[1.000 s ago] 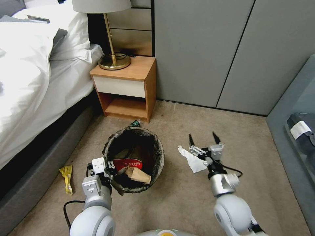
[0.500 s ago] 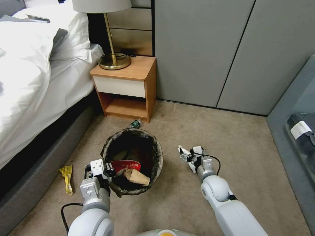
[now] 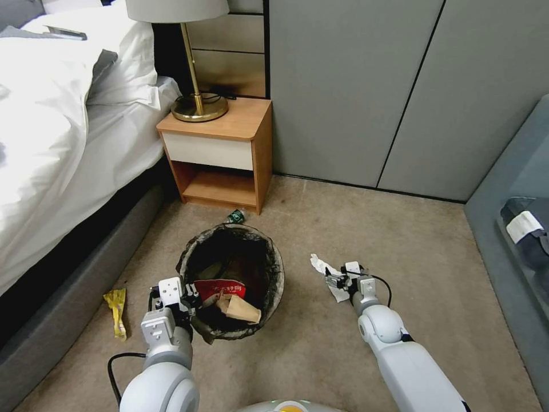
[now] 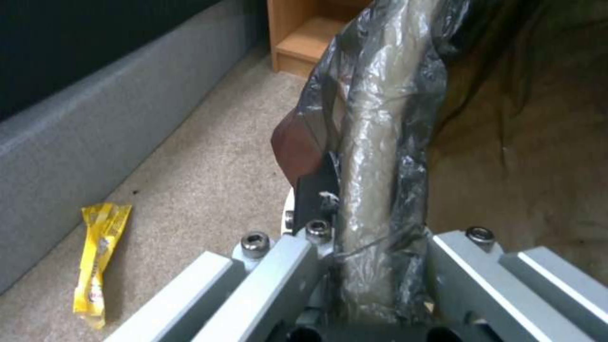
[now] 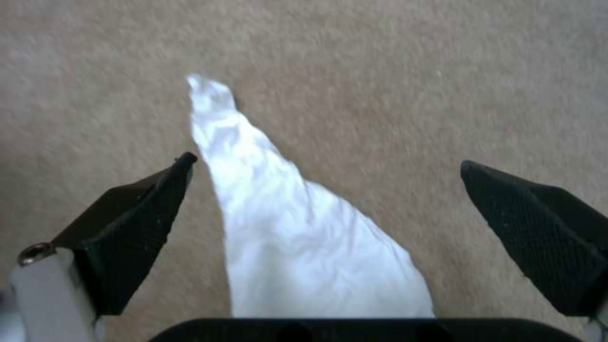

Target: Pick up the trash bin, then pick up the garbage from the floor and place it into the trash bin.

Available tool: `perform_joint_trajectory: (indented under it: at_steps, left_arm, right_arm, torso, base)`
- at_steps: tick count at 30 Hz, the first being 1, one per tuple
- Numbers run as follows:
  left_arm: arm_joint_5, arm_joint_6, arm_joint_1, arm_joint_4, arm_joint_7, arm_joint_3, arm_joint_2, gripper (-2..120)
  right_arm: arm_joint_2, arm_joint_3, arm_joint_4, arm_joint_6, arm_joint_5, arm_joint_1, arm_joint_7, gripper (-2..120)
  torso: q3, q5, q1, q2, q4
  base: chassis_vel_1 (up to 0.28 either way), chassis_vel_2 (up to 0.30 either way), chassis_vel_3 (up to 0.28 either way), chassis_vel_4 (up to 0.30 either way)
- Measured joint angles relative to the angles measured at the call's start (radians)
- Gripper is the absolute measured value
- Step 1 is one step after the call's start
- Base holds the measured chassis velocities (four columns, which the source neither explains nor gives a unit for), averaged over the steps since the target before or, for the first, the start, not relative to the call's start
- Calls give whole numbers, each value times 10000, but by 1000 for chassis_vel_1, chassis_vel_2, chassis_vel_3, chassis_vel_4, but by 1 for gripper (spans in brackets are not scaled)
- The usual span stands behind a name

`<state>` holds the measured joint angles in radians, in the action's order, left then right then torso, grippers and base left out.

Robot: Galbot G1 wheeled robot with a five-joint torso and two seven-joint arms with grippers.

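Right claw (image 3: 338, 280) down at the carpet, wide open, straddling the white tissue (image 5: 298, 228); tissue's long axis runs between its tips. Left claw (image 3: 191, 298) clamps trash bin (image 3: 197, 246) rim, left of tissue.

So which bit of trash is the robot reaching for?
Start at the nightstand, then drop to the trash bin on the carpet in front of it. Just to the bin's right lies a tissue, with the open right gripper straddling it. It is the one plain white, crumpled, pointed scrap; the wrapper is yellow.
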<state>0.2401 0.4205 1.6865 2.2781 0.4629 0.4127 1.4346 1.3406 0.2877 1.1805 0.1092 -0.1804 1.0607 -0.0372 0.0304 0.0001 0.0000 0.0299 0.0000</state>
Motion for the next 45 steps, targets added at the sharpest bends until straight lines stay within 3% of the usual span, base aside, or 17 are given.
perform_joint_trajectory:
  at_steps: [23, 31, 40, 45]
  left_arm:
    - [-92, -10, 137, 128, 11, -71, 76, 0]
    - [-142, -32, 188, 160, 10, -93, 99, 0]
    - [-203, -59, 269, 225, 8, -101, 119, 0]
    - [-221, -68, 292, 233, 6, -117, 127, 0]
  right_arm:
    - [376, 453, -1504, -259, -148, -84, 308, 100]
    - [390, 579, -2023, -584, -79, -189, 486, 75]
    - [372, 662, -2375, -922, -92, -321, 558, 37]
    - [368, 667, -2428, -987, -108, -372, 560, 24]
  torso:
    - [0, 0, -1, 0, 0]
    - [-1, 0, 0, 0, 0]
    - [-1, 0, -1, 0, 1]
    - [-1, -1, 0, 1, 0]
  base:
    - [0, 0, 0, 0]
    - [0, 0, 0, 0]
    - [0, 0, 0, 0]
    - [0, 0, 0, 0]
